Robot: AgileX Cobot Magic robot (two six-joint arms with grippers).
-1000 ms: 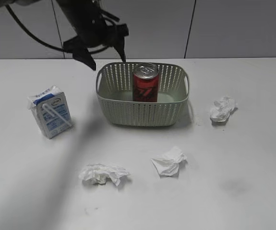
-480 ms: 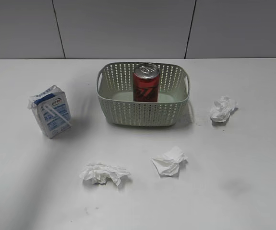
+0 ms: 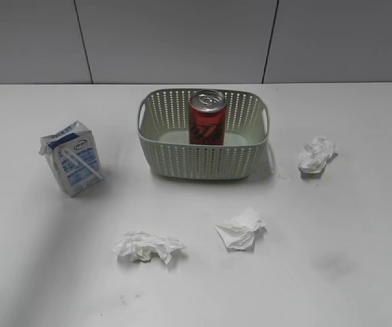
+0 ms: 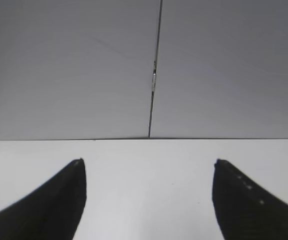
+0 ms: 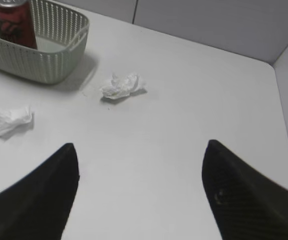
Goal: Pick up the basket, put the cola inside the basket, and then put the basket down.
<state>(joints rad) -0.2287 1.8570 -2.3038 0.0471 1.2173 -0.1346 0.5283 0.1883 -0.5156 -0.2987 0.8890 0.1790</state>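
Note:
The pale green basket [image 3: 202, 161] stands on the white table at the back middle. The red cola [image 3: 206, 118] stands upright inside it. Both also show at the top left of the right wrist view: the basket [image 5: 38, 65], the cola [image 5: 14, 25]. No arm shows in the exterior view. My left gripper [image 4: 149, 162] is open and empty over bare table, facing the grey wall. My right gripper [image 5: 141, 145] is open and empty over bare table, well to the right of the basket.
A blue-and-white milk carton [image 3: 72, 159] stands left of the basket. Crumpled tissues lie at the right [image 3: 316, 154], front middle [image 3: 240, 229] and front left [image 3: 146, 246]. Two of them show in the right wrist view [image 5: 121, 86], [image 5: 7, 121].
One second ago the left arm hung over the basket's back left corner; it has since drawn out of the exterior view. Basket and cola have not moved.

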